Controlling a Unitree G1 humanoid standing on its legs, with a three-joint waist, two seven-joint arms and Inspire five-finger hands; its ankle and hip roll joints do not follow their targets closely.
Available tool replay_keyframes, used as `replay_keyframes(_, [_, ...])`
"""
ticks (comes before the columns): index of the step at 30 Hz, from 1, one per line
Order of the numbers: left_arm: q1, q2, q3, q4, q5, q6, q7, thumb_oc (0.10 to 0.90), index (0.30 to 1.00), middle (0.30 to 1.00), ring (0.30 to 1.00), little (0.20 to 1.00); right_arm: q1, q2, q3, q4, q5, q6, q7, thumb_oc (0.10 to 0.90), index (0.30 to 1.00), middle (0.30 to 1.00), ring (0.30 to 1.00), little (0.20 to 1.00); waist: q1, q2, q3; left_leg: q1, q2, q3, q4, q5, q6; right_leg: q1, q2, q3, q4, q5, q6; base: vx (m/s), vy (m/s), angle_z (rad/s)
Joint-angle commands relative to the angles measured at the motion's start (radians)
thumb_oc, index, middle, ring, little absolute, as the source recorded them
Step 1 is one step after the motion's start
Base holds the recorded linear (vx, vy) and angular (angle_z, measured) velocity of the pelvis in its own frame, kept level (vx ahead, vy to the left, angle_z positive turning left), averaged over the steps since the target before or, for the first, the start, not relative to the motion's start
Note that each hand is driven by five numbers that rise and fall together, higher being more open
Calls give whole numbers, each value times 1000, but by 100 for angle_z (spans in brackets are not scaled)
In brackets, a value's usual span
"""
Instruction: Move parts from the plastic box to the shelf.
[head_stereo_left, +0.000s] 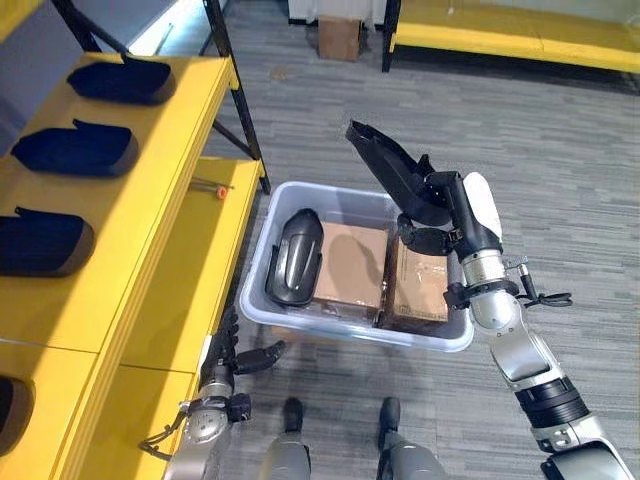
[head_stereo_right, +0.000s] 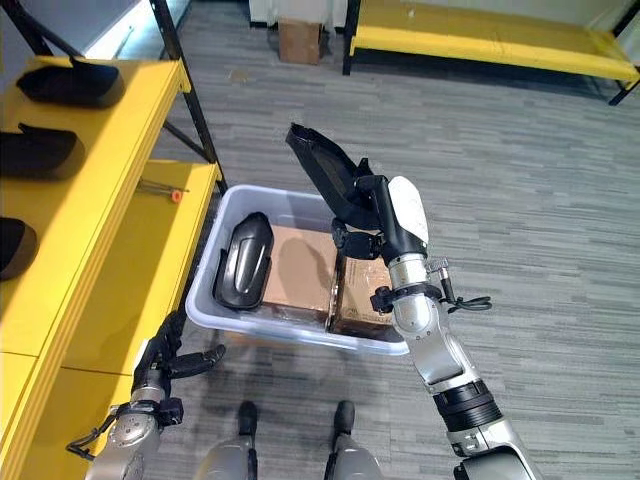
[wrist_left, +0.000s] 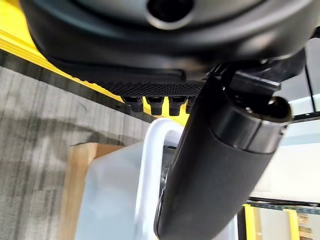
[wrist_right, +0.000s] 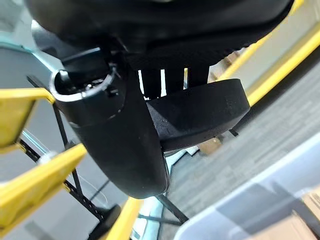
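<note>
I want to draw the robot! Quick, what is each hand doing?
Right hand: closed around a black part, lifted above the plastic box.
Left hand: open, holding nothing, low beside the shelf.

A grey, plank-patterned floor is seen across the scene. A brown cardboard box is set on it at the far side, near a low yellow platform at the far right. A small orange-tipped tool, possibly a screwdriver, is laid at the left.
</note>
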Motion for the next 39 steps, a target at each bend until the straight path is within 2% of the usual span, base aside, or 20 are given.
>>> replay_keyframes(1, [17, 53, 17, -65, 42, -55, -8, 900, 1000, 1000, 1000, 1000, -60, -4, -72, -132, 6, -131, -53, 400, 300, 300, 300, 300, 6, -16, -160, -37, 49, -3, -5, -13, -6, 64, -107, 16, 144, -204, 115, 6, -49, -2])
replay_keyframes(7, [25, 50, 24, -77, 37, -57, -11, 900, 1000, 1000, 1000, 1000, -83, -6, -51, -119, 17, -134, -46, 400, 300, 300, 300, 300, 9, -7, -183, -14, 67, -8, 1, -11, -15, 84, -87, 24, 165, -239, 100, -11, -59, -4])
replay_keyframes(14, [42, 38, 58, -118, 2, -72, 6, 900, 1000, 1000, 1000, 1000, -124, -4, -19, -112, 30, -141, -41, 400, 300, 300, 300, 300, 21, 12, -179, -12, 97, -34, 50, -7, -20, 77, -38, 43, 249, -314, 57, -65, -99, 1])
replay_keyframes(15, [46, 32, 70, -139, -24, -79, 22, 900, 1000, 1000, 1000, 1000, -154, -9, -3, -105, 35, -146, -45, 400, 300, 300, 300, 300, 32, 26, -163, -30, 118, -54, 73, 12, -28, 56, -11, 41, 301, -347, 32, -168, -216, 8])
replay_keyframes(17, [49, 30, 68, -145, -35, -81, 17, 900, 1000, 1000, 1000, 1000, -166, -12, 7, -93, 45, -145, -47, 400, 300, 300, 300, 300, 38, 39, -143, -45, 137, -71, 82, 37, -35, 38, 20, 31, 344, -369, 3, -152, -172, 11])
replay_keyframes(18, [49, 29, 69, -145, -35, -81, 17, 900, 1000, 1000, 1000, 1000, -168, -13, 8, -91, 46, -146, -47, 400, 300, 300, 300, 300, 37, 41, -142, -45, 139, -73, 82, 38, -36, 36, 22, 30, 348, -371, 2, -185, -219, 15])
replay_keyframes(19, [59, 23, 72, -151, -35, -83, 20, 900, 1000, 1000, 1000, 1000, -177, -10, 16, -96, 56, -153, -47, 400, 300, 300, 300, 300, 57, 55, -116, -66, 163, -95, 71, 95, -53, 23, 51, 9, 358, -387, -15, -208, -231, 17])
replay_keyframes(21, [63, 14, 61, -140, -30, -86, 18, 900, 1000, 1000, 1000, 1000, -182, -11, 21, -106, 48, -164, -60, 400, 300, 300, 300, 300, 79, 86, -83, -103, 172, -133, 4, 205, -81, -5, 72, -32, 352, -382, -29, -288, -237, 30])
replay_keyframes(22, [63, 14, 60, -139, -30, -86, 18, 900, 1000, 1000, 1000, 1000, -182, -12, 21, -105, 48, -164, -60, 400, 300, 300, 300, 300, 76, 87, -85, -104, 172, -136, -1, 211, -82, -6, 72, -36, 352, -382, -29, -150, -95, 51])
replay_keyframes(23, [63, 14, 60, -139, -30, -86, 18, 900, 1000, 1000, 1000, 1000, -182, -12, 21, -105, 48, -164, -60, 400, 300, 300, 300, 300, 74, 88, -85, -105, 172, -138, -2, 212, -82, -7, 72, -38, 352, -382, -29, -133, -90, 53])
replay_keyframes(24, [50, 10, 42, -115, -26, -85, 11, 900, 1000, 1000, 1000, 1000, -158, -24, 8, -114, 35, -168, -74, 400, 300, 300, 300, 300, 73, 83, -70, -134, 172, -66, -6, 244, -80, 1, 47, -87, 321, -378, -37, -228, -163, 59])
replay_keyframes(25, [35, 11, 27, -97, -27, -85, 10, 900, 1000, 1000, 1000, 1000, -143, -35, -5, -118, 24, -166, -87, 400, 300, 300, 300, 300, 64, 74, -66, -160, 178, 19, 14, 239, -78, 10, 27, -131, 287, -361, -35, -270, -208, 98])
replay_keyframes(26, [24, 16, 16, -98, -30, -86, 2, 900, 1000, 1000, 1000, 1000, -135, -43, -12, -121, 16, -161, -97, 400, 300, 300, 300, 300, 56, 68, -66, -166, 182, 55, 44, 228, -82, 18, 14, -154, 257, -342, -30, -180, -147, 124])
replay_keyframes(28, [26, 17, 17, -116, -28, -91, -7, 900, 1000, 1000, 1000, 1000, -129, -47, -12, -122, 9, -157, -101, 400, 300, 300, 300, 300, 54, 66, -74, -138, 188, 59, 63, 203, -90, 26, 0, -175, 210, -308, -19, -150, -54, 157])
replay_keyframes(29, [33, 10, 24, -129, -27, -95, -5, 900, 1000, 1000, 1000, 1000, -119, -52, -19, -130, 13, -159, -103, 400, 300, 300, 300, 300, 49, 64, -88, -93, 191, 57, 124, 164, -83, 25, -15, -199, 182, -284, -22, -196, -31, 117])
replay_keyframes(32, [33, 1, 19, -128, -28, -93, -3, 900, 1000, 1000, 1000, 1000, -113, -53, -18, -124, 11, -161, -107, 400, 300, 300, 300, 300, 35, 66, -103, -40, 195, 68, 153, 111, -76, 22, -26, -236, 164, -272, -22, -109, -9, 79])
replay_keyframes(34, [31, -9, 19, -130, -30, -91, -3, 900, 1000, 1000, 1000, 1000, -106, -58, -21, -118, 9, -158, -108, 400, 300, 300, 300, 300, 14, 74, -126, 26, 208, 81, 169, 58, -88, 27, -36, -263, 166, -283, -15, -18, 81, 103])
replay_keyframes(35, [23, -9, 19, -136, -23, -92, -5, 900, 1000, 1000, 1000, 1000, -101, -65, -33, -117, 6, -153, -109, 400, 300, 300, 300, 300, 0, 87, -140, 70, 213, 106, 149, 41, -91, 16, -55, -296, 183, -274, -7, 13, 110, 106])
replay_keyframes(36, [23, -10, 19, -137, -23, -91, -5, 900, 1000, 1000, 1000, 1000, -100, -65, -33, -117, 6, -153, -109, 400, 300, 300, 300, 300, -1, 87, -140, 72, 212, 106, 146, 42, -90, 16, -56, -297, 185, -275, -6, -61, 156, 108])
replay_keyframes(39, [13, -9, 1, -141, -8, -85, -15, 900, 1000, 1000, 1000, 1000, -75, -78, -78, -133, -1, -144, -124, 400, 300, 300, 300, 300, -31, 115, -164, 108, 217, 206, 27, 7, -90, -1, -105, -367, 226, -261, 10, -37, 158, 87])
